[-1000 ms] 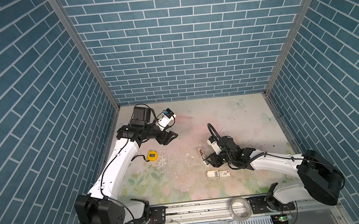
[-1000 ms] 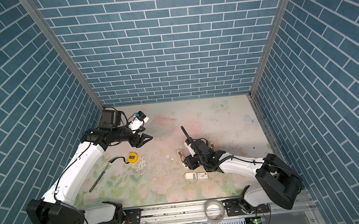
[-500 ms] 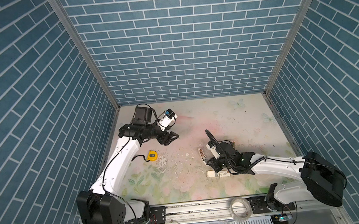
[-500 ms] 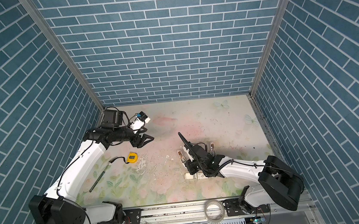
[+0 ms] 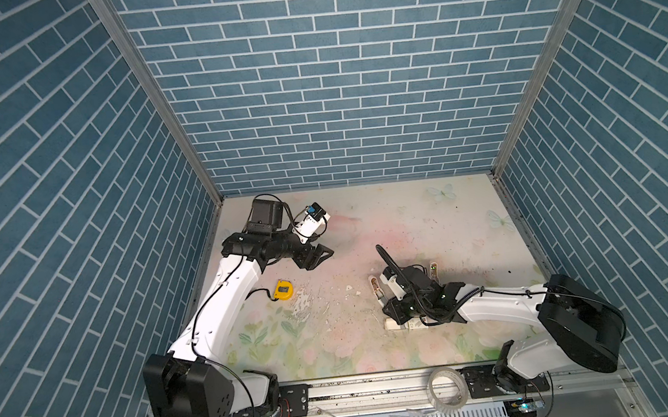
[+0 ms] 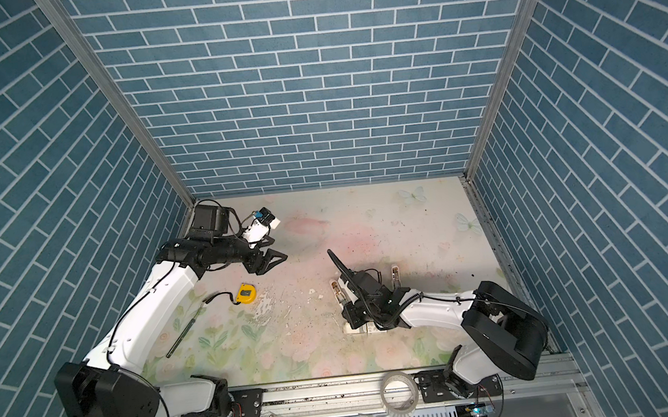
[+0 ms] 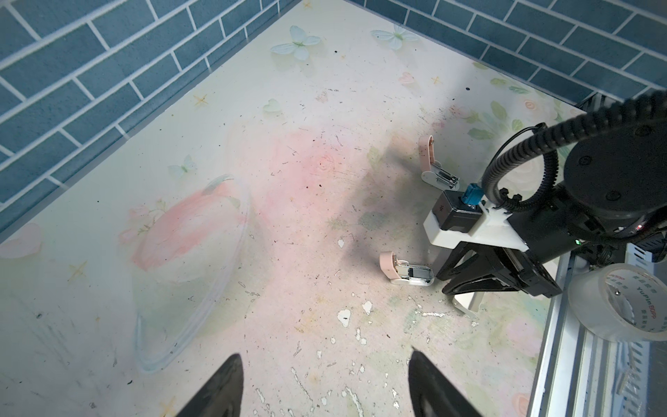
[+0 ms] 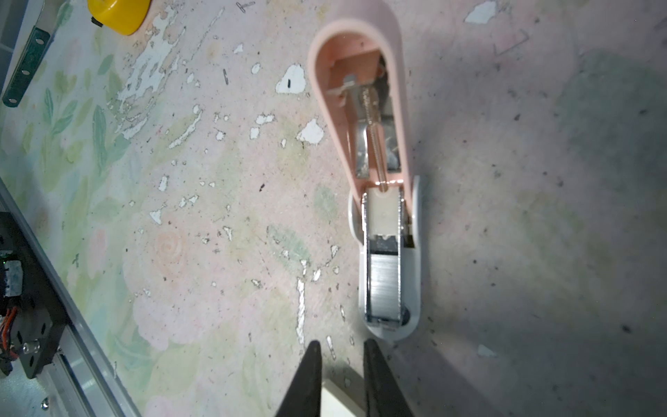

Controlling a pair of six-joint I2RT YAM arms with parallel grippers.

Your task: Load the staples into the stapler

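Note:
A pink-and-white stapler (image 8: 389, 224) lies flipped open on the table, a silvery strip of staples (image 8: 384, 285) in its tray; both top views show it (image 5: 376, 287) (image 6: 337, 290). My right gripper (image 8: 341, 346) sits low just short of its white end, jaws narrow but still part open above the white staples carton (image 8: 339, 400), which pokes out beneath the gripper (image 5: 396, 325) (image 6: 351, 329) (image 7: 467, 303). A second open stapler (image 5: 433, 270) (image 7: 433, 162) lies just behind the right arm. My left gripper (image 7: 325, 357) (image 5: 320, 257) hovers open and empty at the left.
A yellow tape measure (image 5: 282, 289) (image 8: 119, 14) lies left of centre. A dark thin rod (image 6: 185, 330) lies near the left arm. A roll of clear tape (image 5: 446, 391) (image 7: 620, 303) sits on the front rail. Brick walls close three sides.
My right gripper has moved forward and down over the carton, and its jaws have narrowed. The left arm has stayed where it was.

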